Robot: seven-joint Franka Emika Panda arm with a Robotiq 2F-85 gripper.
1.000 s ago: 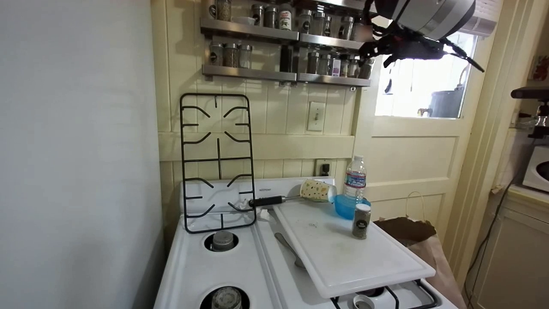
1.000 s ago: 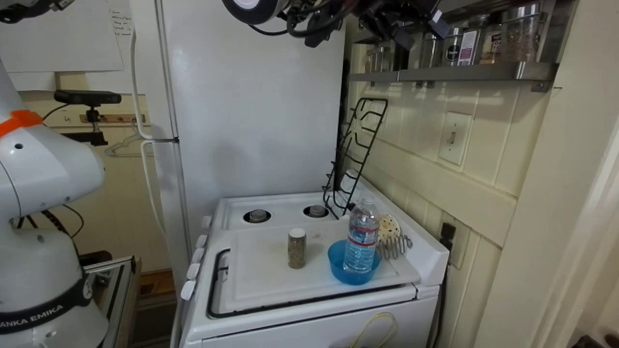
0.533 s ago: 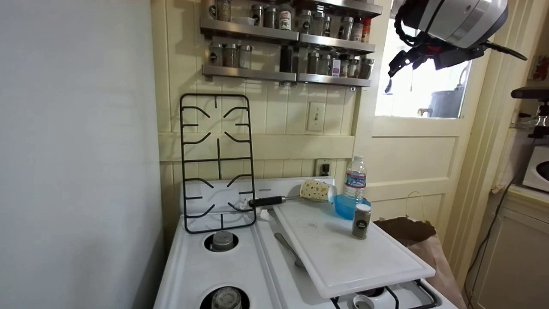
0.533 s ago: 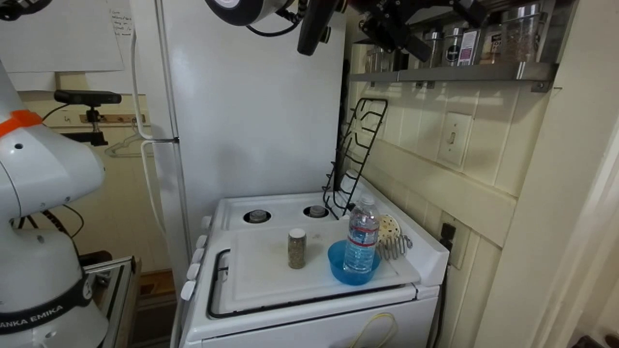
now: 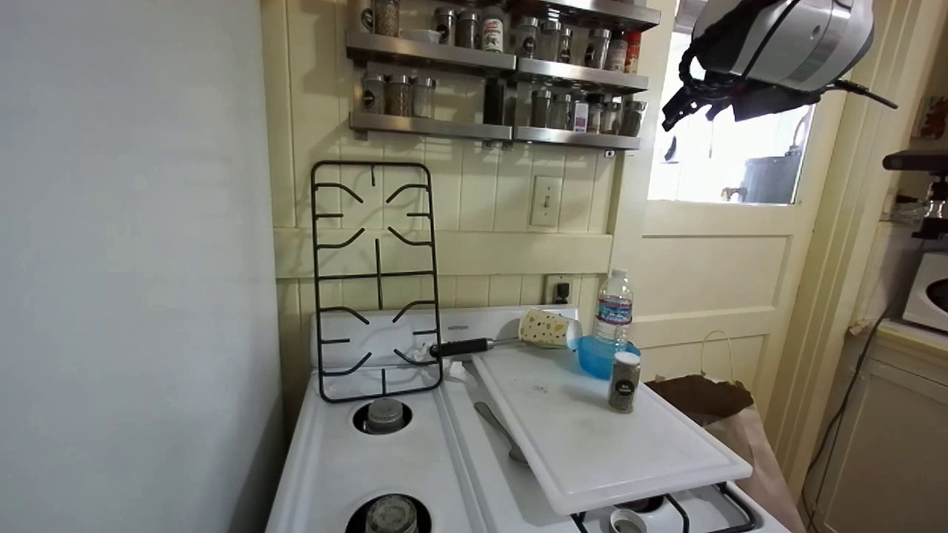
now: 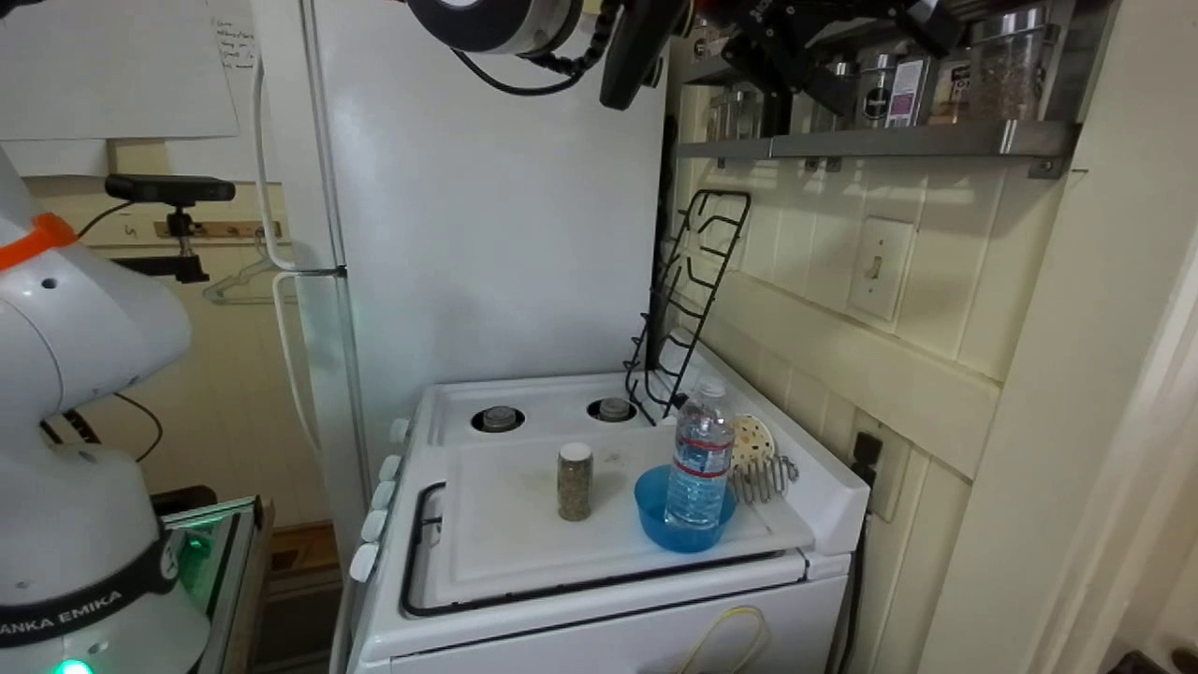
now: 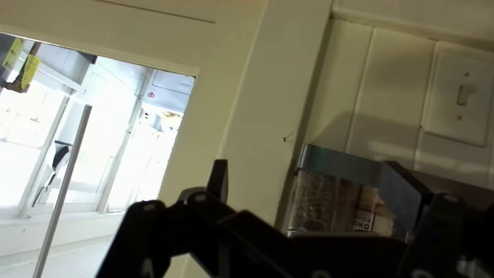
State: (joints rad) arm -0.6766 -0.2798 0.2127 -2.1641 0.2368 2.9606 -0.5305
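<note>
Right now the gripper (image 7: 311,186) has its fingers (image 7: 219,179) spread wide with nothing between them, seemingly nearest to a glass jar (image 7: 314,200) at the end of the spice shelf (image 7: 339,164), though whether they touch I cannot tell. Farther out and lower, a white-capped jar (image 6: 575,487) stands upright on the white board (image 6: 505,552) over the stove (image 6: 562,632), near a blue bowl (image 6: 651,510) with a water bottle (image 6: 702,432) in it. As far as progress goes, I judge the white-capped jar settled on the board, the glass jar in place on its shelf, and a hold on either one not yet taken.
</note>
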